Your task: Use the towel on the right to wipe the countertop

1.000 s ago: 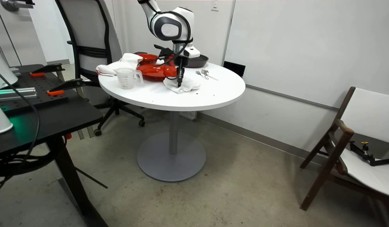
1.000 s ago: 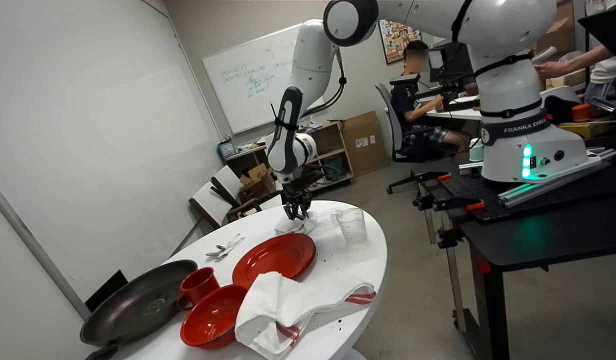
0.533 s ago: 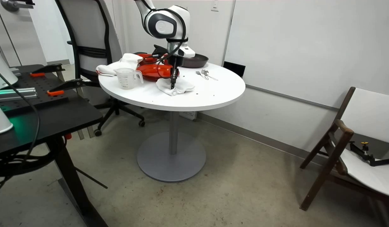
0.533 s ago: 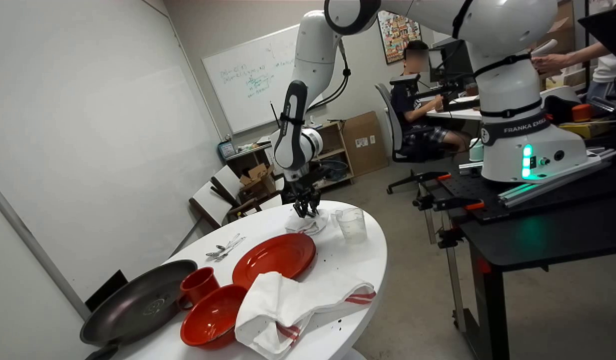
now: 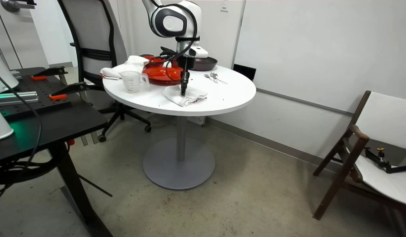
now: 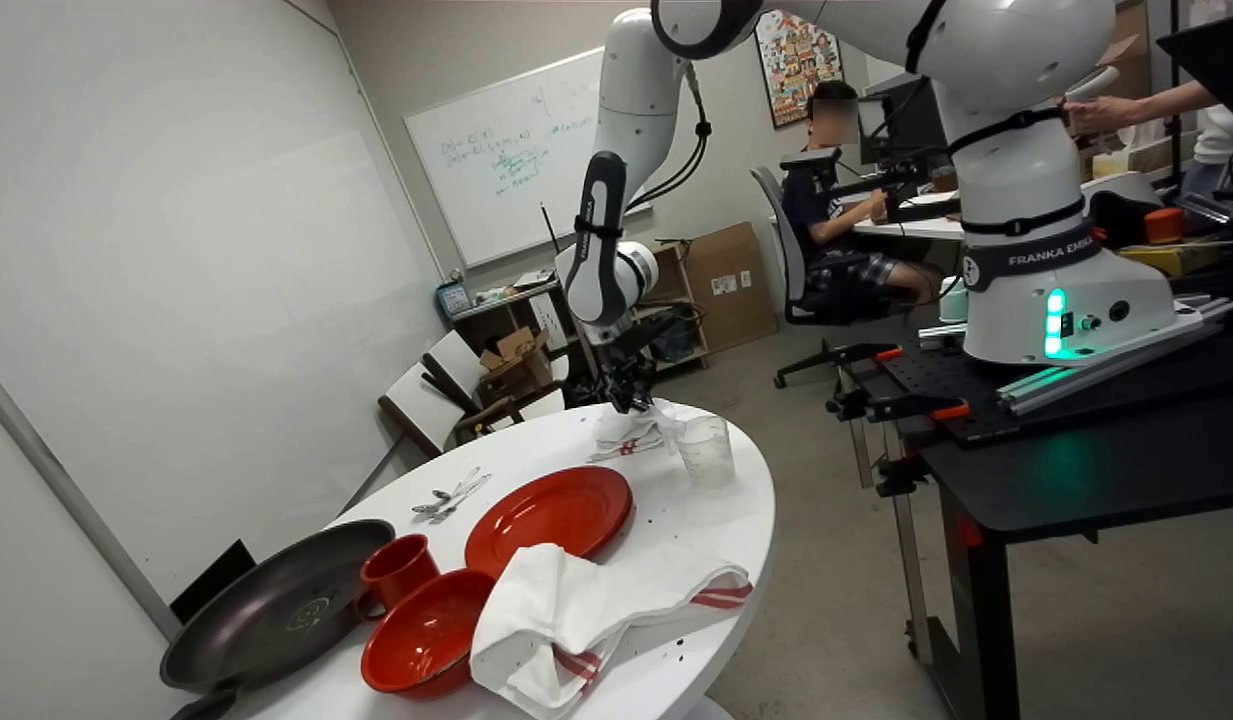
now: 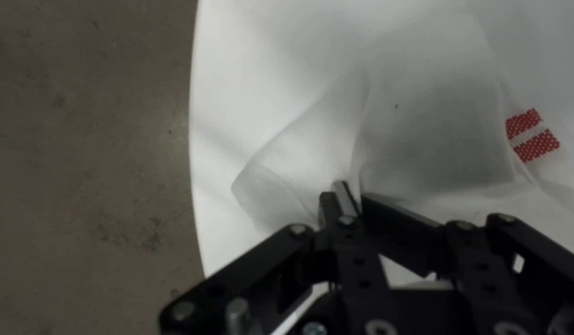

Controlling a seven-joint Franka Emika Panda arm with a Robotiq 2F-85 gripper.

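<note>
The towel (image 5: 197,95), thin, white and rumpled, lies on the round white countertop (image 5: 227,95). Red stripes mark one edge of the towel (image 7: 435,149) in the wrist view. My gripper (image 7: 353,190) points down with its fingertips together, and a fold of the cloth runs in between them. In both exterior views the gripper (image 5: 183,93) is low over the countertop, near its edge, with the towel (image 6: 624,437) spread around the tips. How much cloth is pinched is hidden by the fingers (image 7: 398,223).
Close to the towel stands a clear measuring cup (image 6: 706,455). A red plate (image 6: 546,515), bowl (image 6: 426,640), mug (image 6: 401,567), dark pan (image 6: 286,605) and cutlery (image 6: 451,497) share the tabletop. A heaped white cloth (image 6: 556,610) lies beside the plate. Dark crumbs dot the surface.
The gripper has dragged the towel across the tabletop, towards the measuring cup and the table's edge. The towel's red stripes now show more clearly. The other tableware has stayed put.
</note>
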